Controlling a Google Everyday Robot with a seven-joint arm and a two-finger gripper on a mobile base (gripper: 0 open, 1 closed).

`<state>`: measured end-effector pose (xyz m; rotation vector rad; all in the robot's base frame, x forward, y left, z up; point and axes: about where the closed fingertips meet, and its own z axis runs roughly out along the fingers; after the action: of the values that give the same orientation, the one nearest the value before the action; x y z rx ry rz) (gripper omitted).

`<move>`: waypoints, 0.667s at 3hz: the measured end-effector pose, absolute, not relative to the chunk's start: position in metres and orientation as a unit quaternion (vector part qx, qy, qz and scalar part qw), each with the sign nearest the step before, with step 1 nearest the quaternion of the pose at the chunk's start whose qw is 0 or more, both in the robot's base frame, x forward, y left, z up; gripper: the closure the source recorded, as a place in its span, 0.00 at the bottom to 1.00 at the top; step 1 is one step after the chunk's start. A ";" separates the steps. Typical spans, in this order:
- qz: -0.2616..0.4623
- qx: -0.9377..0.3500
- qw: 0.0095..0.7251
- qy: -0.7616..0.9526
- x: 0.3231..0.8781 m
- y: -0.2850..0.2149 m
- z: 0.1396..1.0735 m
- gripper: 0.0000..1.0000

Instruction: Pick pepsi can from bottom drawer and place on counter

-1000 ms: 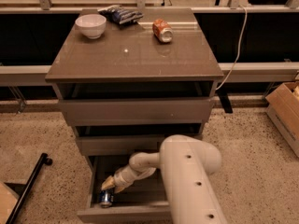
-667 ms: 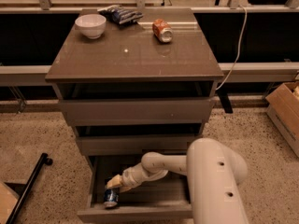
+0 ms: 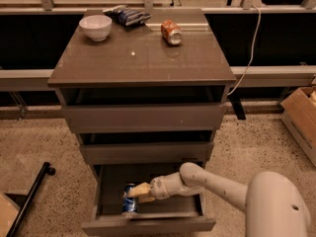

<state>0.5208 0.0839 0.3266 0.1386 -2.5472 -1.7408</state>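
Note:
The pepsi can (image 3: 130,200), blue with silver ends, is in the open bottom drawer (image 3: 148,225), toward its left side. My gripper (image 3: 139,191) reaches into the drawer from the right and holds the can at its upper right side. The arm (image 3: 212,181) comes in from the lower right. The counter (image 3: 143,58) is the glossy grey-brown top of the cabinet, far above the gripper.
On the counter stand a white bowl (image 3: 96,26), a dark snack bag (image 3: 127,16) and an orange-red can (image 3: 171,32) lying on its side. The two upper drawers (image 3: 145,117) are slightly open. A cardboard box (image 3: 301,117) is at the right and a black bar (image 3: 29,199) on the floor at the left.
My arm's bulk has swung to the right. The gripper has shifted right inside the drawer, and the pepsi can now is held in the gripper, lifted and further right.

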 end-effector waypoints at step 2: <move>-0.587 0.065 0.033 -0.806 0.482 0.007 0.422 1.00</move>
<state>0.4823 0.0074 0.4225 0.2000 -2.4810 -1.8065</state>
